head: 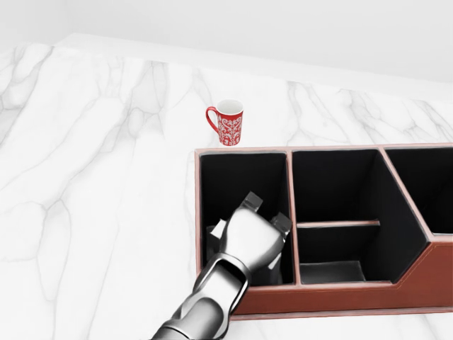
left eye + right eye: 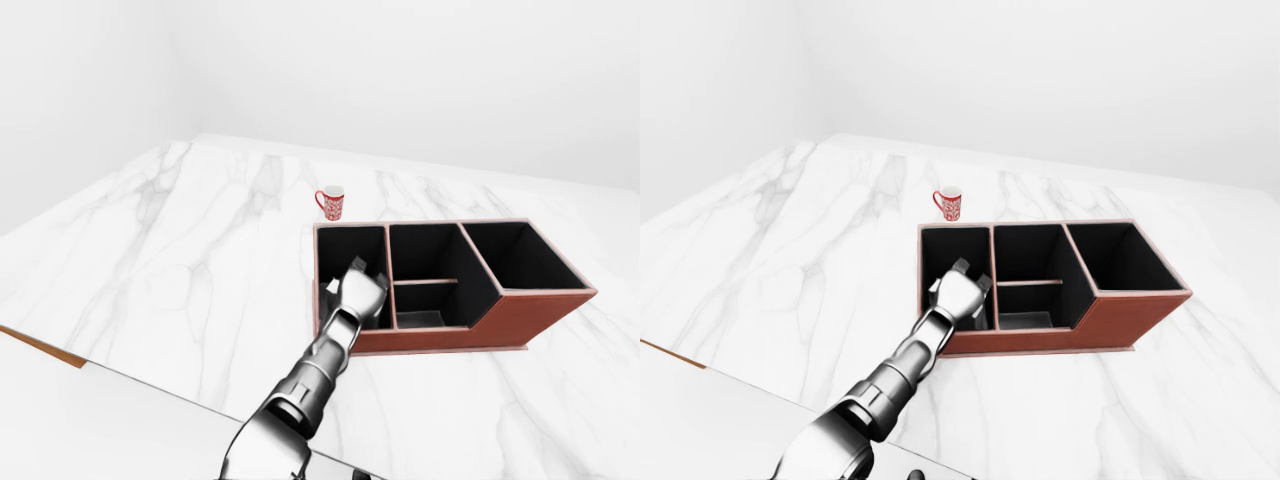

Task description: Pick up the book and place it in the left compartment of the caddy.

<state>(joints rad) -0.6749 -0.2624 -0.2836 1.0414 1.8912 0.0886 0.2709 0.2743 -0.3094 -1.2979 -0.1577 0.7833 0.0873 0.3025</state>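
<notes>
Book (image 1: 218, 231), pale and mostly hidden, in caddy (image 1: 333, 297) left compartment under spread-fingered left hand (image 1: 253, 237)

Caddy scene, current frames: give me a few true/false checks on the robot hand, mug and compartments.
1. The robot hand is over the left compartment of the caddy. True.
2. The red patterned mug stands inside the caddy. False: it stands on the marble counter, just above the caddy's top-left corner in the head view.
3. A white object, apparently the book, shows beside the robot hand in the left compartment. True, though it is mostly hidden.
4. The middle compartment has a cross divider. True.
5. Both arms reach into the caddy. False: only one arm shows, and the rig line does not settle whose side it is.
6. The rightmost compartment holds a second mug. False: it looks empty.
</notes>
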